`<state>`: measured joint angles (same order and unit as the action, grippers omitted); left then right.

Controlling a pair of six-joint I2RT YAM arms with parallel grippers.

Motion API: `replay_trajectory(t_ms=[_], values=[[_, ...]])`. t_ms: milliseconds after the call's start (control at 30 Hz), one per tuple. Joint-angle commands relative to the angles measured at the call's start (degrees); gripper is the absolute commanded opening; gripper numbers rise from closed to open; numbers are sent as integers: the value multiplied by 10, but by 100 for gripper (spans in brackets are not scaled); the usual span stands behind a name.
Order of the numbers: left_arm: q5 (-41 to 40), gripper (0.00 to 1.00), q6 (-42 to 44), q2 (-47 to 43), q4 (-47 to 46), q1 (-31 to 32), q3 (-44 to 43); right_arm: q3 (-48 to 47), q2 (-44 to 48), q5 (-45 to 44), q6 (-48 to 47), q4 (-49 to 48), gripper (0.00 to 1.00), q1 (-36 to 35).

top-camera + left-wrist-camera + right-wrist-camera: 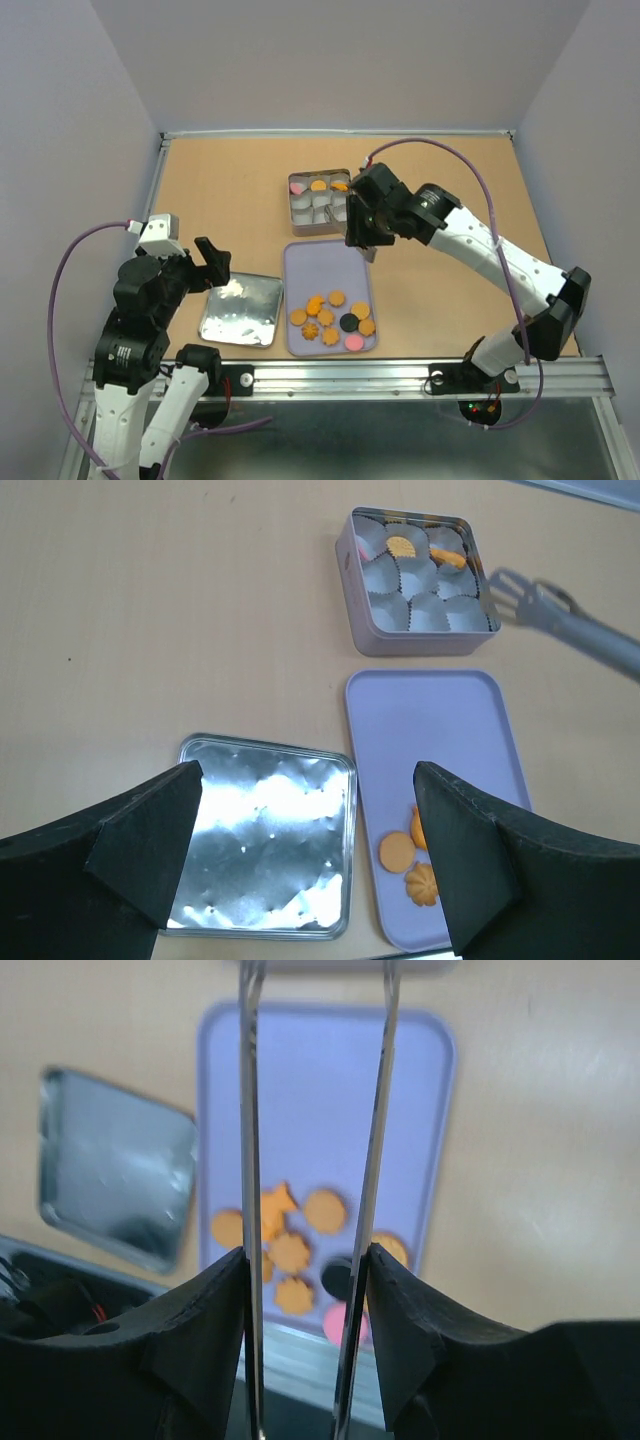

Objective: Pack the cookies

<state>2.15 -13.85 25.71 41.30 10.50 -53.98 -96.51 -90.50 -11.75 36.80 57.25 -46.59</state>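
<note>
- Cookies [333,318]: roughly ten lie loose in one cluster, mostly orange with one black and one pink. In the right wrist view they sit directly under the right fingertips. Three more, two orange and one pink, occupy paper cups in the tin [420,642].
- Tray [325,265]: it carries the loose cluster at the end beneath the right fingers. The bare end lies under the tong blades.
- Tin: it stands past the tong tips, just beyond the tray. Most cups are empty.
- Right gripper [305,1255]: the fingers are clamped on the handle end of the tongs [250,1110]. The blades stand apart with nothing between them, and their tips leave the top of the wrist view.
- Left gripper [307,775]: the fingers are spread wide and hold nothing. The lid [265,840] lies below and between them, inner face up.
- Step in hand, as judged: fetching the next cookie from the tray.
- Recommendation: draw the tips back over the cluster and choose an outlying cookie, not one touching its neighbours. Lower the blades astride it, squeeze lightly enough not to crack it, lift straight, and release low into an empty cup.
- Risk, as judged: the blades may nudge adjacent cookies or catch the tin rim.
</note>
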Motion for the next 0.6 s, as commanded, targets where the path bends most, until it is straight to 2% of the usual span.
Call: replay_trajectory(t_ms=[0,67,300,567], values=[[0,99,3,-1,-44,2,8,133,89,1,80,2,53,-41],[2,99,4,1,-46,2,10,186,115,1,104,3,52,-65],[15,99,9,2,-46,4,9,253,152,-15,226,21,51,-200],[16,99,9,-7,-43,5,7,253,130,-31,269,33,51,-256]])
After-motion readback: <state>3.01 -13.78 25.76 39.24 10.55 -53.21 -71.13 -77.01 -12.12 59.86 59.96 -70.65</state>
